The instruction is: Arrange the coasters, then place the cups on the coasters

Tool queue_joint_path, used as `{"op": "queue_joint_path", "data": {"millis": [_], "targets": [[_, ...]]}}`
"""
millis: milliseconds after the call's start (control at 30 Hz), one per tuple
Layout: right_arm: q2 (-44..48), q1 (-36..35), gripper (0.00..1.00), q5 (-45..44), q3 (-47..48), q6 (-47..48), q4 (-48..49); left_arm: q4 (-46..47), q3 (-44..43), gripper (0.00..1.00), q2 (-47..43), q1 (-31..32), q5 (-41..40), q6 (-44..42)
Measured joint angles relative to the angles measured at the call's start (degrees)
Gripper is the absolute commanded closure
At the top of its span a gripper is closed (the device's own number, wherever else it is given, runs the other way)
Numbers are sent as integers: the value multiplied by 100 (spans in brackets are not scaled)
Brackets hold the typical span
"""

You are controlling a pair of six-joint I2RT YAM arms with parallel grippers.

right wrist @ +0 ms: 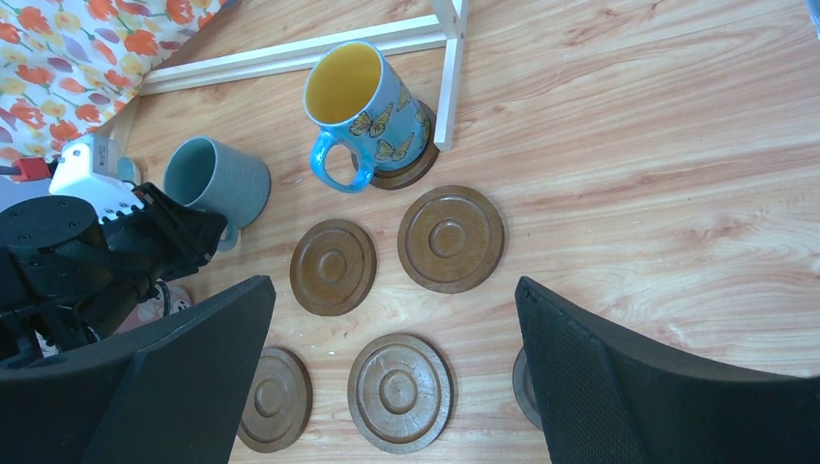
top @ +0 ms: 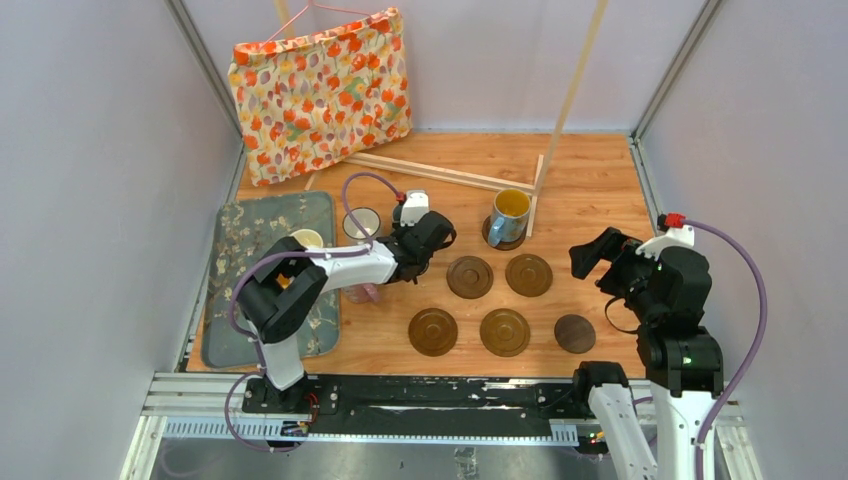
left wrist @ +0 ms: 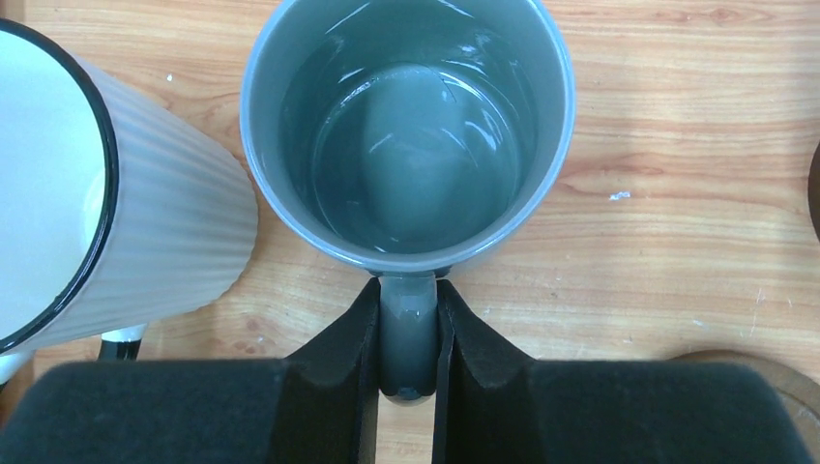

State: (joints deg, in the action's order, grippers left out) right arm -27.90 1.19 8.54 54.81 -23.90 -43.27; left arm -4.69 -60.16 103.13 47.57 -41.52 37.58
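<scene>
- Nearest you: 3 bare coasters (top: 505, 332) in a row on the bench (top: 590, 180); the rightmost looks darker and smoother.
- R fingers (right wrist: 619, 387) are wide apart w/ nothing between them, above the bench's right side.
- Behind the row: 2 more bare coasters, side by side.
- L fingers (left wrist: 329, 367) are clamped on the handle of the grey-blue mug (left wrist: 406, 126), upright on bare wood left of that pair. White dark-rimmed mug (left wrist: 145, 222) is just beside it.
- Farthest: blue mug (top: 509, 215), yellow inside, sits on the 6th coaster (top: 497, 240).
</scene>
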Motion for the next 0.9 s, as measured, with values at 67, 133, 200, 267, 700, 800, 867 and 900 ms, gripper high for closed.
{"op": "queue_joint_path", "data": {"millis": [67,133,200,267,700,800,867,900], "targets": [[0,0,0,2,0,0,0,116,105,100,-74,-15,85,-153],[0,0,0,0,-2,0,4,177,243,100,-210,-20,201,-350],[0,0,0,2,-2,-2,22,164,339,100,-350,-17,317,-553],[0,0,0,2,-20,-7,72,146,431,100,-483,-4,417,-774],[-138,0,0,50,-232,-79,345,295,1202,100,-1762,345,732,-1709],[-162,0,0,52,-251,-98,387,350,1314,100,-2055,426,918,-1794],[-164,0,0,70,-267,-118,428,356,1338,100,-2179,520,1010,-1843],[-164,0,0,83,-269,-127,439,367,1342,100,-2223,592,1056,-1875]]}}
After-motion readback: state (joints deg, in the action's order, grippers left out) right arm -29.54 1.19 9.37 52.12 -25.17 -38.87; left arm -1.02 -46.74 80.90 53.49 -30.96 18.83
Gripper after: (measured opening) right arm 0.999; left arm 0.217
